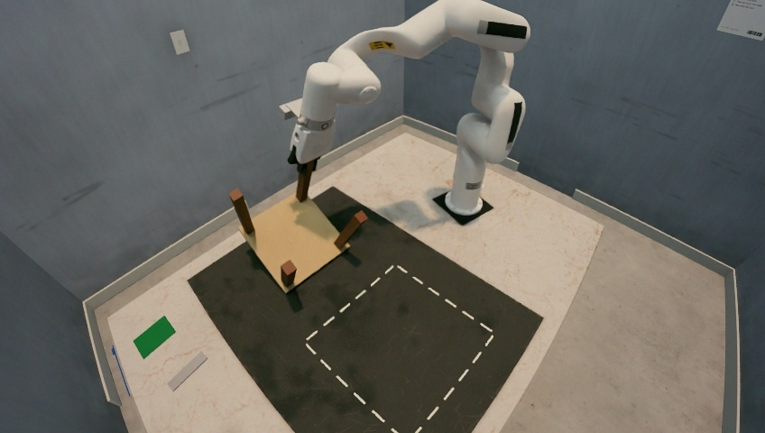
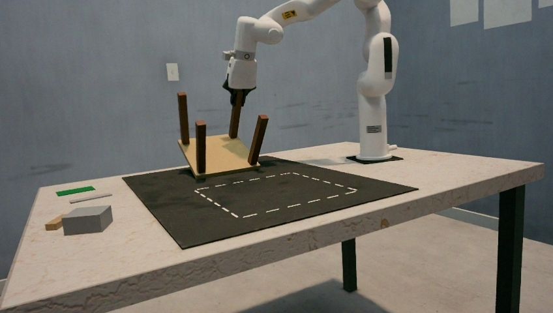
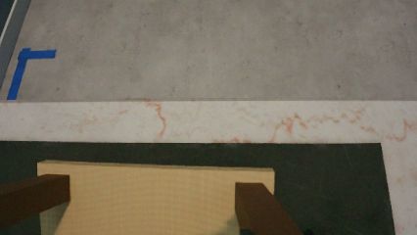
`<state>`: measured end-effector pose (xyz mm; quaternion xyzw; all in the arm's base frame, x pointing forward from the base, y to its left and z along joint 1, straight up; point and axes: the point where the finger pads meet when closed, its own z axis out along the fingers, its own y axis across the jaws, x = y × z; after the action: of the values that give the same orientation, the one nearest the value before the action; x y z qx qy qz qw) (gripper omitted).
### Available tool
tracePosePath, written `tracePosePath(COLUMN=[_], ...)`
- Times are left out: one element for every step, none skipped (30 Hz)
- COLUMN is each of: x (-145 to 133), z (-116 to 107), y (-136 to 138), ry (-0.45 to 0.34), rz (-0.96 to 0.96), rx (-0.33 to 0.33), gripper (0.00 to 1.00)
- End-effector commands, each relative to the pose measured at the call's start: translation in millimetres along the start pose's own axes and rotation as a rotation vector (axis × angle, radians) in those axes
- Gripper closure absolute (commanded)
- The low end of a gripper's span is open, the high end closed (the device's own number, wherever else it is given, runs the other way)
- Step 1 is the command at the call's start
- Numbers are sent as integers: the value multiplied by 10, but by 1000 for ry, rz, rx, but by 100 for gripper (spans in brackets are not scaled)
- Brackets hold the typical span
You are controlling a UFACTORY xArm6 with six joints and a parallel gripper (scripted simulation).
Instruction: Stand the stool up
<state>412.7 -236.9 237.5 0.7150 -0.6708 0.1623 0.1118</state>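
The stool (image 1: 295, 230) (image 2: 221, 152) (image 3: 147, 201) is upside down, with a pale square seat below and brown legs pointing up. It is tilted: the seat's side under my gripper is raised, and its front corner is low at the dark mat. My gripper (image 1: 307, 165) (image 2: 237, 100) is shut on the upper end of the stool's rear leg. The wrist view shows the seat and two other legs, but not the grasp. The dashed rectangle (image 1: 359, 398) (image 2: 314, 201) lies on the mat, in front of the stool and to its right; the stool is outside it.
The dark mat (image 1: 241, 300) (image 2: 166, 213) lies on the pale table. A green sheet (image 1: 154, 336) (image 2: 75, 190) and a thin grey strip (image 1: 188, 371) (image 2: 90, 197) lie left of it. A grey block (image 2: 87, 220) and a small wooden block (image 2: 54, 223) are nearby. Walls stand behind.
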Motion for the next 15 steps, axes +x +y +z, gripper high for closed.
tracePosePath(x=[13,13,13,12,10,7,4,-1,-8,-16,-25,-36,-49,-63,-80], z=[-19,-19,-19,-20,-22,-25,-29,-34,-41,-50,-60,-72,-86,-102,-118], y=[-11,-11,-11,-11,-12,-12,-12,-13,-13,-14,-15,-16,-17,-18,-20], ry=[3,3,3,3,4,6,8,10,14,18,24,30,37,45,53], rz=[1,1,1,1,1,1,1,1,1,0,0,-1,-1,-2,-2], rx=[4,4,4,4,4,4,4,4,4,4,4,4,4,4,3], gripper=[72,72,72,72,72,72,72,72,72,72,72,72,72,72,72])
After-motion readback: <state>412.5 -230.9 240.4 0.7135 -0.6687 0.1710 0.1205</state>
